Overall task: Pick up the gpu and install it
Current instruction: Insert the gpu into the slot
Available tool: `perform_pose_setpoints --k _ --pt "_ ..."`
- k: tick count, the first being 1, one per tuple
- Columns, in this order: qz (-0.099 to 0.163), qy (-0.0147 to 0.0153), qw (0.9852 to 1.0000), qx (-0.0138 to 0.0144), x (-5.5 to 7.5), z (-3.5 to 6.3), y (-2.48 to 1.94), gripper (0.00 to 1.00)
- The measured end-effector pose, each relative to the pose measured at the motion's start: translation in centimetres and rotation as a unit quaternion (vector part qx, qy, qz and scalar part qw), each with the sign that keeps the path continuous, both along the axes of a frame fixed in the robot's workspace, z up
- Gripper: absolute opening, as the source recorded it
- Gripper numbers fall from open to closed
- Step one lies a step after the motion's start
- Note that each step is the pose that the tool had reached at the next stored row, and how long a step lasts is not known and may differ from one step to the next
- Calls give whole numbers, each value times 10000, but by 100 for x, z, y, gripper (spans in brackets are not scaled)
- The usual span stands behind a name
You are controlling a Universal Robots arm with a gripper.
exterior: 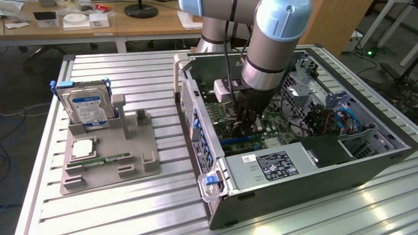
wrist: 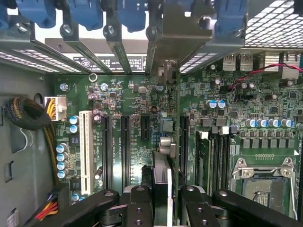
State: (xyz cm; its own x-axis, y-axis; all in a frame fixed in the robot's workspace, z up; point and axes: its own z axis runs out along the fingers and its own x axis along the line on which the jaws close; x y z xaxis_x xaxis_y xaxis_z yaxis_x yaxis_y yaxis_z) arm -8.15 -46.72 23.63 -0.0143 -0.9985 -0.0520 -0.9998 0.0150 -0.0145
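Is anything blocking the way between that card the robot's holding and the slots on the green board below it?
Nothing visible does. The gripper holds the gpu edge-on over the motherboard, between black slots with nothing in them. The spot directly under the gpu is hidden by the gpu itself.

**Card Seen Edge-On, Faces Hidden**

The gpu (wrist: 162,170) showed only its thin edge, its faces hidden between the clamping fingers (wrist: 138,205) of the gripper (wrist: 164,198). In the exterior view the arm (exterior: 274,49) was cut off at the top.
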Motion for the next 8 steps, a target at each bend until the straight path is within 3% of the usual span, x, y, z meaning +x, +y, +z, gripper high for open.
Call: perform_pose_setpoints --k 8 --pt "-1 1 10000 -1 -4 -7 -17 27"
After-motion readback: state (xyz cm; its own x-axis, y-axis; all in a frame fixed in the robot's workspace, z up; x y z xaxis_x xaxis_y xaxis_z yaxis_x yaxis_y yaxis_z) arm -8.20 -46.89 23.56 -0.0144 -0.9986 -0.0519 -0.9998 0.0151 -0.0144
